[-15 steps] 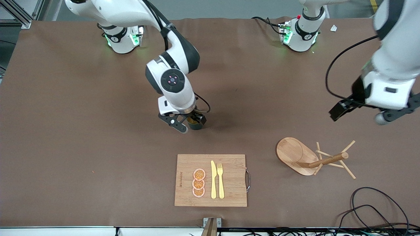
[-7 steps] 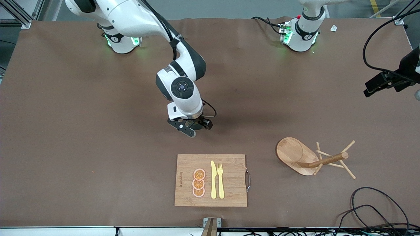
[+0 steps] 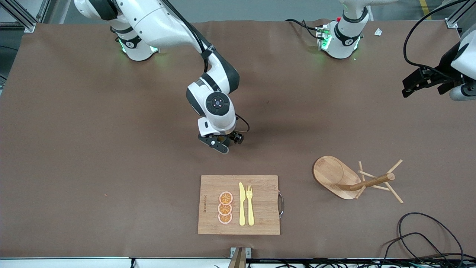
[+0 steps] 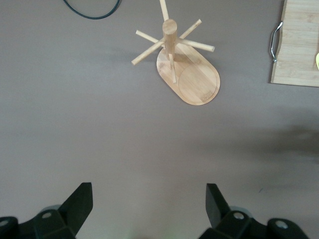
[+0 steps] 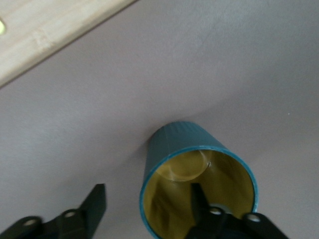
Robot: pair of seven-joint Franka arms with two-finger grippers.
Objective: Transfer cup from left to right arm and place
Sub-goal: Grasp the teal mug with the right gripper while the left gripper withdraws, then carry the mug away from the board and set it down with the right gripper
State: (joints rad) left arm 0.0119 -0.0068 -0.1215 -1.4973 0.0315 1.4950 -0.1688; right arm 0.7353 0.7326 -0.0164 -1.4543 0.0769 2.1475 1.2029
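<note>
The cup (image 5: 179, 139) is a dark teal ribbed mug with a mustard-yellow inside. It stands upright on the brown table, a little farther from the front camera than the cutting board (image 3: 260, 204). In the front view the right hand covers it. My right gripper (image 5: 148, 196) straddles the cup's wall, with one finger inside the cup and the other outside, a gap still showing between the outer finger and the wall. My left gripper (image 4: 149, 199) hangs open and empty over bare table at the left arm's end.
The cutting board carries three orange slices (image 3: 225, 207), a yellow knife (image 3: 242, 204) and a fork (image 3: 250, 204). A wooden mug tree (image 3: 349, 178) on an oval base stands toward the left arm's end. Black cables (image 3: 427, 234) lie at the near corner there.
The right hand has shifted over the cup and now hides it in the front view; its fingers have drawn closer together. The left arm has pulled back toward its end of the table.
</note>
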